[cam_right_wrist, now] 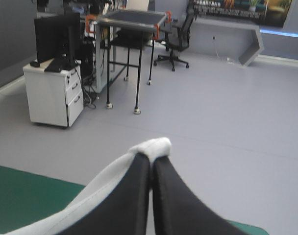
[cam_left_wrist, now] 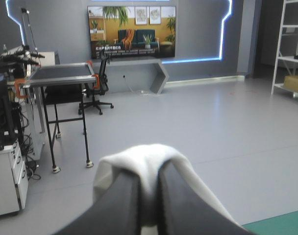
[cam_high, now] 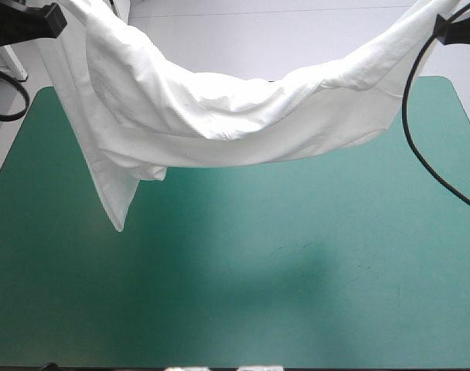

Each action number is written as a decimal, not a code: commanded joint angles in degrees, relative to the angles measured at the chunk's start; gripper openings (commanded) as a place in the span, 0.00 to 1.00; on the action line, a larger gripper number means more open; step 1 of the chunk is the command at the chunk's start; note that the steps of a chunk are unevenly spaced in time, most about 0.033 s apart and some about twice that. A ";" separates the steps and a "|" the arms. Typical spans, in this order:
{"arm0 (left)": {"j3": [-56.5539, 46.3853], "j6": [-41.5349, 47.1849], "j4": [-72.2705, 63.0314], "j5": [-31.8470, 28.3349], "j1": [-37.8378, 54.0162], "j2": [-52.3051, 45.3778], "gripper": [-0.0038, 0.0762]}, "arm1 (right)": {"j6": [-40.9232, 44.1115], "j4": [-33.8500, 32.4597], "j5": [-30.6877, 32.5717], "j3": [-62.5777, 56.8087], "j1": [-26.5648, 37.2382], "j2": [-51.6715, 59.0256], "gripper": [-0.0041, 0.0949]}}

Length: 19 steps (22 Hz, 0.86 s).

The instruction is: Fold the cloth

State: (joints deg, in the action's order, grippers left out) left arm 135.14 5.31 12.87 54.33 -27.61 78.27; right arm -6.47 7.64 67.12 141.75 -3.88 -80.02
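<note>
Tension matters here: the white short-sleeved T-shirt (cam_high: 219, 116) hangs sagging above the teal-green covered surface (cam_high: 297, 294), an edge pinched tight in each of the black-finned left hand (cam_left_wrist: 149, 172) and right hand (cam_right_wrist: 151, 157), so spreading them apart before lowering evenly should lay it flat

Hanging T-shirt (cam_high: 219, 116) blocks far half of table (cam_high: 297, 294).
</note>
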 commanded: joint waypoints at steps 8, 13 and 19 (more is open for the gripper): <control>-5.16 -1.43 -11.97 19.39 -0.08 0.69 0.04 | 1.12 7.09 4.46 -9.00 -0.16 4.98 0.02; -21.85 -1.78 -11.49 14.41 -0.08 1.26 0.04 | 0.98 4.43 2.99 -26.94 -0.16 7.97 0.02; -31.39 0.19 1.86 0.37 0.44 8.76 0.04 | 1.12 -1.02 -10.99 -42.04 -0.16 4.34 0.02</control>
State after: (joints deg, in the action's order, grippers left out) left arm 104.19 3.83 8.06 63.51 -27.61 84.73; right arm -5.17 8.79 67.12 103.44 -3.88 -74.63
